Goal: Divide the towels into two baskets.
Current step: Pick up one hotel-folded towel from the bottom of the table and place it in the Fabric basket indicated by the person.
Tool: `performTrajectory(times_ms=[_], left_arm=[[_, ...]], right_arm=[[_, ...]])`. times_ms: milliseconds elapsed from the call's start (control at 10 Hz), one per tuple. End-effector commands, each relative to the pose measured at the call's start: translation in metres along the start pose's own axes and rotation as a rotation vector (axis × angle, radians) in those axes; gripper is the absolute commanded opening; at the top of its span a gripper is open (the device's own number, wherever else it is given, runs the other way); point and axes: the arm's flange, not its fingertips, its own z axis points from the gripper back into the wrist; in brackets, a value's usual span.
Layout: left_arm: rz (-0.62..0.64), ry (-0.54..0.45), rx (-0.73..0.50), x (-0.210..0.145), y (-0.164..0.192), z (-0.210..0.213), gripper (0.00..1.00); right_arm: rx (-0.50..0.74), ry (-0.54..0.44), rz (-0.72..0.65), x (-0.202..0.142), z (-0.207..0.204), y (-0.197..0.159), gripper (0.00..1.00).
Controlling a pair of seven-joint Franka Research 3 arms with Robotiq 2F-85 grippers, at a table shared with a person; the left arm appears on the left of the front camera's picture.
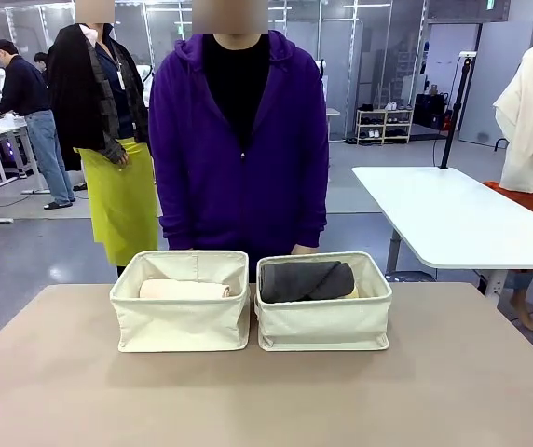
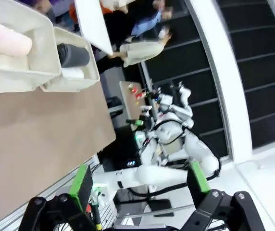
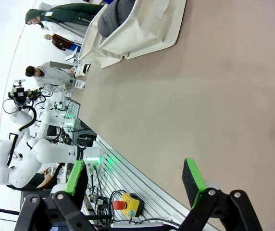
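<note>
Two cream fabric baskets stand side by side at the far middle of the table. The left basket (image 1: pixel 181 326) (image 2: pixel 12 82) holds a pale pink rolled towel (image 1: pixel 184 290) (image 2: pixel 7 38). In the right basket (image 1: pixel 322 326) (image 2: pixel 80 83) (image 3: pixel 142 33) lies a dark grey towel (image 1: pixel 306 279) (image 2: pixel 72 54) (image 3: pixel 113 14), with the end of a paler roll (image 2: pixel 73 73) under it. My left gripper (image 2: pixel 140 183) is open and holds nothing, well away from the baskets. My right gripper (image 3: pixel 134 178) is also open and holds nothing, above the table's near edge.
A person in a purple hoodie (image 1: pixel 239 140) stands right behind the baskets at the far edge. Bare tan tabletop (image 1: pixel 266 400) stretches from the baskets to the near side. A white table (image 1: pixel 453 219) stands behind on the right. A red stop button (image 3: pixel 128 204) sits below the near edge.
</note>
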Motion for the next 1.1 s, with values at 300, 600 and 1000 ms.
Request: performTrajectory(times_ms=[300,600,1000], left_arm=[[0.069,-0.126,-0.026,-0.058,0.047,0.013,1.0],[0.066,-0.145,-0.015,-0.019,0.033,0.064,1.0],[0.066,-0.145,-0.015,-0.019,0.033,0.064,1.0]], right_arm=[[0.007,-0.008,-0.009,-0.001,0.0,0.006,1.0],[0.007,-0.008,-0.009,-0.001,0.0,0.006,1.0],[0.007,-0.008,-0.009,-0.001,0.0,0.006,1.0]])
